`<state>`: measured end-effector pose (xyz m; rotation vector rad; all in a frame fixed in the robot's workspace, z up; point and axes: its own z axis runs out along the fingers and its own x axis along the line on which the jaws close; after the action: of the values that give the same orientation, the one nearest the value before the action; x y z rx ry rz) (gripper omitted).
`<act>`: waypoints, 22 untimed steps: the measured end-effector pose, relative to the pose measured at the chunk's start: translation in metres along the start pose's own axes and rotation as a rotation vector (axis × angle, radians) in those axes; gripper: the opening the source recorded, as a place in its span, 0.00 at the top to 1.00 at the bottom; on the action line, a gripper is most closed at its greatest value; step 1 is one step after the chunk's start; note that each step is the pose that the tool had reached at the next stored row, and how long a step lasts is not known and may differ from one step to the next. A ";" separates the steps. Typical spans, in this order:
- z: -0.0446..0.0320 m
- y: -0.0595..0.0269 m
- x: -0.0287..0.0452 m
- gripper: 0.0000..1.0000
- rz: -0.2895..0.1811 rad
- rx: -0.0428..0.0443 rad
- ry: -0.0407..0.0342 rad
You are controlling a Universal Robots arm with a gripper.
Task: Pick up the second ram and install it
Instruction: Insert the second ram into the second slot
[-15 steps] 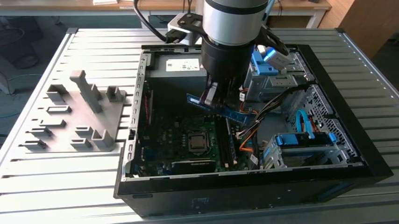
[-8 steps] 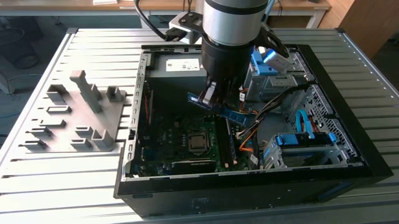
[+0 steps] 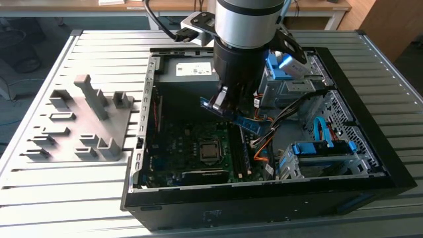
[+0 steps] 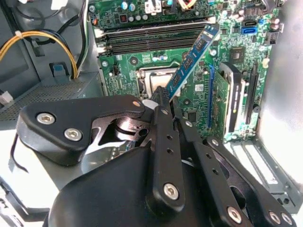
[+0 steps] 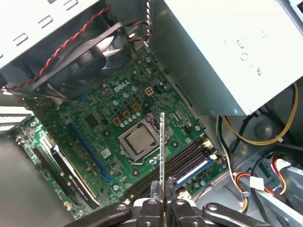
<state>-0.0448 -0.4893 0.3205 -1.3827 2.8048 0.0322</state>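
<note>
Green-blue in your gripper's [image 4: 165, 97] closed jaws, the second ram [image 4: 193, 59] hangs tilted above the motherboard [image 4: 120, 79], its long axis skewed across the black memory slots [image 4: 151, 41] below, not touching them.

End of second ram [image 4: 193, 56] behind gripper [image 4: 164, 97]

Lab: slatted workbench [image 3: 59, 191], open computer case [image 3: 264, 204]

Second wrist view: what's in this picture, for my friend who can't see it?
The black gripper is shut on the second ram, a thin blue-green stick held tilted above the green motherboard inside an open computer case. Long black memory slots lie near its far end.
</note>
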 end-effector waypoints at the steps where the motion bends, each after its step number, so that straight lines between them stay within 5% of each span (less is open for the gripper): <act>1: 0.0000 0.0000 0.0000 0.86 0.007 0.0002 -0.0001; 22: 0.0005 0.0000 0.0000 0.86 0.149 0.0033 -0.0018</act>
<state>-0.0448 -0.4893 0.3200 -1.1690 2.8988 0.0304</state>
